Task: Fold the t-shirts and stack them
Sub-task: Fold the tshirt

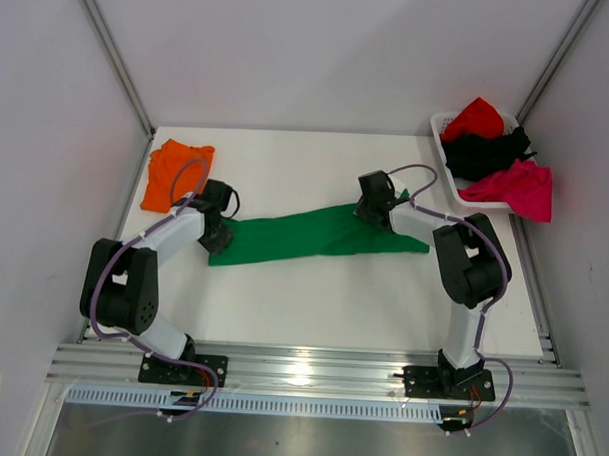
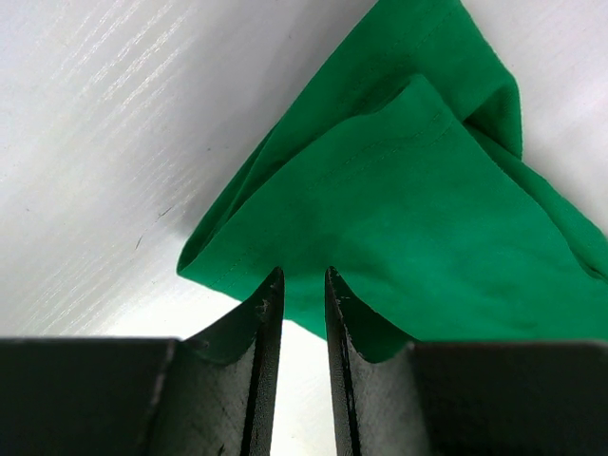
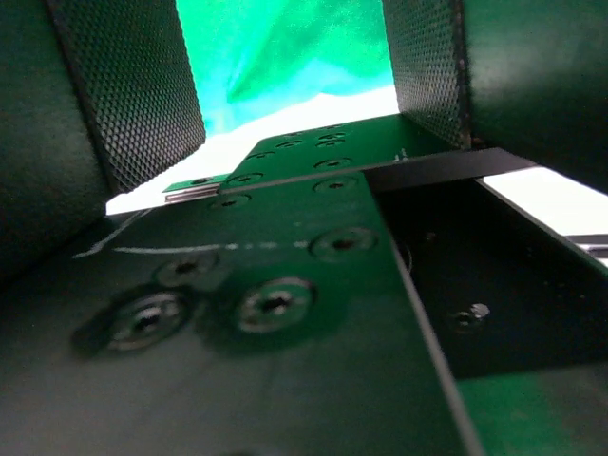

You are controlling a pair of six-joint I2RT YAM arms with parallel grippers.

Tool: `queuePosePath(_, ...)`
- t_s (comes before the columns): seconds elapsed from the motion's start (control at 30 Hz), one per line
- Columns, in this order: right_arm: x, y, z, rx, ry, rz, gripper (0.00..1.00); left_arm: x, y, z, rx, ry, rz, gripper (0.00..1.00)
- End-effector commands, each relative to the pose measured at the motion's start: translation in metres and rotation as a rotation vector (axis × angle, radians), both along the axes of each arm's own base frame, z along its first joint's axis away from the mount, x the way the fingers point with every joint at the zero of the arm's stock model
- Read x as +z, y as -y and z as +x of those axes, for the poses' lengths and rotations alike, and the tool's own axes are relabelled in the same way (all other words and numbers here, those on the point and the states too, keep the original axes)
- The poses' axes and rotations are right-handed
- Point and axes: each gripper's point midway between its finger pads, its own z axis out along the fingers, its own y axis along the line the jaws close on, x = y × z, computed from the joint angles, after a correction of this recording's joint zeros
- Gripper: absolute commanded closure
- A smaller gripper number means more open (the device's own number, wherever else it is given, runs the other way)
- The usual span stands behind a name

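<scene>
A bright green t-shirt point(image 1: 314, 236) lies folded into a long strip across the middle of the table point(image 1: 312, 308). My left gripper point(image 1: 220, 237) sits at the strip's left end. In the left wrist view its fingertips point(image 2: 274, 285) reach just over the cloth's near edge point(image 2: 399, 218). Its jaws stand a narrow gap apart, and the cloth lies flat with nothing pinched. My right gripper point(image 1: 369, 208) is low over the strip's upper right part, jaws wide apart, with green cloth point(image 3: 285, 47) showing between its pads point(image 3: 133, 95). An orange t-shirt point(image 1: 175, 170) lies folded at the back left.
A white basket point(image 1: 440, 128) at the back right corner holds red point(image 1: 475, 118), black point(image 1: 487, 150) and magenta point(image 1: 514, 187) t-shirts, the magenta one hanging over its rim. White walls close in the table on three sides. A metal rail runs along the near edge.
</scene>
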Motion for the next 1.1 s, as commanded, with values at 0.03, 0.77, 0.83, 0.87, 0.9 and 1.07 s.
queuePosePath(0.03,0.015,0.010,0.030,-0.028,0.068,-0.028,0.45,0.003,-0.005,0.001,0.001,0.017,0.005,0.73)
queuePosePath(0.77,0.024,-0.019,0.067,0.088,0.151,-0.005,0.45,-0.017,0.003,-0.002,-0.003,-0.015,-0.030,0.75)
queuePosePath(0.83,0.030,-0.023,0.069,0.106,0.166,-0.003,0.45,-0.017,0.002,-0.002,-0.005,-0.012,-0.028,0.75)
queuePosePath(0.87,0.036,-0.026,0.073,0.114,0.181,-0.002,0.45,-0.017,0.003,-0.001,-0.007,-0.011,-0.029,0.75)
queuePosePath(0.9,0.040,-0.028,0.075,0.120,0.191,-0.005,0.45,-0.017,0.002,-0.001,-0.006,-0.012,-0.027,0.75)
queuePosePath(1.07,0.064,-0.035,0.085,0.131,0.234,-0.008,0.45,-0.017,0.003,-0.001,-0.009,-0.010,-0.027,0.75)
